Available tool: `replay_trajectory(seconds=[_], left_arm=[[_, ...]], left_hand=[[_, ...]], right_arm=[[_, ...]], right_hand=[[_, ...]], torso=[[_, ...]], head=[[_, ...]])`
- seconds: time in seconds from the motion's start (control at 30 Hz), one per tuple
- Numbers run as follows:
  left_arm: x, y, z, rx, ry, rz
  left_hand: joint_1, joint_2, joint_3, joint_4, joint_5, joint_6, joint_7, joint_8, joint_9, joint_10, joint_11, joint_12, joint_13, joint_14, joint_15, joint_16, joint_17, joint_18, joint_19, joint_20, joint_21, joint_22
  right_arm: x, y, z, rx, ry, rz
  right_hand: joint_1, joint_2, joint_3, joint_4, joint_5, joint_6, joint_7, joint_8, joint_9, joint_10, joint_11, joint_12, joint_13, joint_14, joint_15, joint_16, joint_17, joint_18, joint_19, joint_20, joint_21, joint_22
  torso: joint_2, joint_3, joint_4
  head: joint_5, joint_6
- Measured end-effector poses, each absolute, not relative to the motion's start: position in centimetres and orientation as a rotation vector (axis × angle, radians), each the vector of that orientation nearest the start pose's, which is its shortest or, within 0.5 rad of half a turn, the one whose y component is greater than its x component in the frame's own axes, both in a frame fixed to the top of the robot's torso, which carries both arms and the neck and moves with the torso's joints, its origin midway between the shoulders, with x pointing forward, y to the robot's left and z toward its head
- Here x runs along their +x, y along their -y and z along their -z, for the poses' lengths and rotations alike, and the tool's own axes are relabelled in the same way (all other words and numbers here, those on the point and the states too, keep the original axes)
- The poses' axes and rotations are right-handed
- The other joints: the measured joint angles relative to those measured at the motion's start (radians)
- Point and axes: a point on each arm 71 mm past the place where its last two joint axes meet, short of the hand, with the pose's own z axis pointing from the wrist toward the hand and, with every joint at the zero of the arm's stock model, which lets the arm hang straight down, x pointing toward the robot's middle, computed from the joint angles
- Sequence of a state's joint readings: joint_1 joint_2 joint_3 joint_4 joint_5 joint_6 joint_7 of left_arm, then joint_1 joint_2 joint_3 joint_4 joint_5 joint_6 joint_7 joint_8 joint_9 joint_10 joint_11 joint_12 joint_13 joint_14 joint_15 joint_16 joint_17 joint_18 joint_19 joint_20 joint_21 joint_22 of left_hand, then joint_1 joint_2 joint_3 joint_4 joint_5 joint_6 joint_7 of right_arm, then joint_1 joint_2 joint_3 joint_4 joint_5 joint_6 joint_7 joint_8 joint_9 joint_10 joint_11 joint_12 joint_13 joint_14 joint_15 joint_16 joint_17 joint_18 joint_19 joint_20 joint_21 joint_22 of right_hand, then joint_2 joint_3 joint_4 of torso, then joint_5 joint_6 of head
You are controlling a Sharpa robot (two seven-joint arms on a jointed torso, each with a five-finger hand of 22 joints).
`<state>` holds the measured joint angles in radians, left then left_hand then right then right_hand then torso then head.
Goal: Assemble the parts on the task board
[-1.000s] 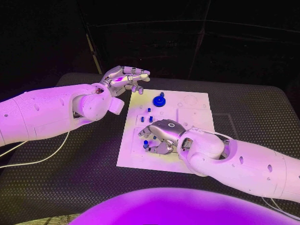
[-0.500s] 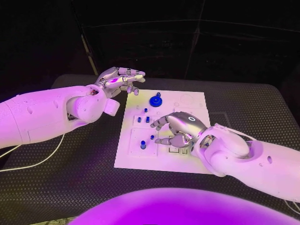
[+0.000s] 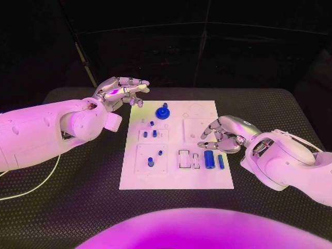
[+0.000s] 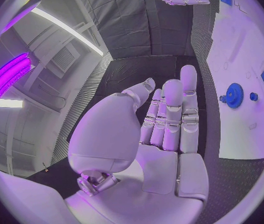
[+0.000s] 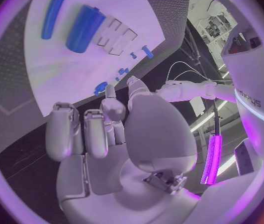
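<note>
Just left of curled, empty right hand (image 3: 224, 134): 2 blue parts (image 3: 208, 158) on task board (image 3: 174, 176).

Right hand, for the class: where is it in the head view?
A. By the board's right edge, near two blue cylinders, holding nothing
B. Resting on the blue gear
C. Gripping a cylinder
A: the right hand sits curled at the task board edge, beside the blue cylinders, empty.
</note>
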<state>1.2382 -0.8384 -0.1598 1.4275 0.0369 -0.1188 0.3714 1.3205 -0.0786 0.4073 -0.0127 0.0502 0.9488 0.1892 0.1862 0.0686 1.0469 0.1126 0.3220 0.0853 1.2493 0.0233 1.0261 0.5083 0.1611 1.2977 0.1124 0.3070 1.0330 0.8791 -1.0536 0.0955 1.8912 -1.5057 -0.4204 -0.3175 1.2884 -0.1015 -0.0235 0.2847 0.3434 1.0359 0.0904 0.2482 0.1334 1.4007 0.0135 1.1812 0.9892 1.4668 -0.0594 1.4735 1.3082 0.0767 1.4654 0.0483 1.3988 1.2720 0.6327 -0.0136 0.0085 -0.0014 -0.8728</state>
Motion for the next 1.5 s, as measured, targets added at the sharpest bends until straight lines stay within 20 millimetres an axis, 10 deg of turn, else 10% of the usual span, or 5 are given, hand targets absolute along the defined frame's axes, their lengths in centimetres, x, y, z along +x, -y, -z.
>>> replay_trajectory(seconds=[0.47, 1.5], left_arm=[[49.2, -22.9, 21.4, -1.142, -1.584, 1.571], [49.1, -23.1, 21.4, -1.144, -1.583, 1.568]], left_hand=[[0.0, 0.0, 0.0, 0.0, 0.0, 0.0, 0.0, 0.0, 0.0, 0.0, 0.0, 0.0, 0.0, -0.002, -0.002, -0.001, 0.0, 0.0, 0.0, 0.0, 0.0, -0.001], [-0.004, 0.004, -0.006, 0.006, 0.0, 0.0, 0.0, 0.004, 0.0, -0.007, 0.0, 0.004, 0.001, -0.006, 0.002, -0.001, -0.004, 0.0, 0.0, 0.0, -0.004, -0.005]], right_arm=[[36.6, 22.8, 25.7, 0.178, -1.913, -0.439], [36.2, 21.1, 28.3, 0.085, -1.991, -0.383]], right_hand=[[-0.065, 0.031, -0.11, 0.008, 0.003, -0.029, 0.01, 0.036, 0.028, 0.002, 0.001, 0.134, 0.208, 0.0, 0.0, 0.023, 0.0, -0.015, 0.0, 0.0, 0.014, 0.033], [-0.094, 0.031, -0.136, 0.006, -0.033, -0.022, 0.003, 0.062, 0.048, 0.002, 0.001, 0.148, 0.244, 0.0, 0.0, 0.03, 0.0, -0.015, 0.0, 0.0, 0.025, 0.036]], torso=[[-0.002, -0.0013, -0.0018], [-0.001, -0.0019, -0.0006]], head=[[-0.018, 0.0], [-0.012, 0.0]])
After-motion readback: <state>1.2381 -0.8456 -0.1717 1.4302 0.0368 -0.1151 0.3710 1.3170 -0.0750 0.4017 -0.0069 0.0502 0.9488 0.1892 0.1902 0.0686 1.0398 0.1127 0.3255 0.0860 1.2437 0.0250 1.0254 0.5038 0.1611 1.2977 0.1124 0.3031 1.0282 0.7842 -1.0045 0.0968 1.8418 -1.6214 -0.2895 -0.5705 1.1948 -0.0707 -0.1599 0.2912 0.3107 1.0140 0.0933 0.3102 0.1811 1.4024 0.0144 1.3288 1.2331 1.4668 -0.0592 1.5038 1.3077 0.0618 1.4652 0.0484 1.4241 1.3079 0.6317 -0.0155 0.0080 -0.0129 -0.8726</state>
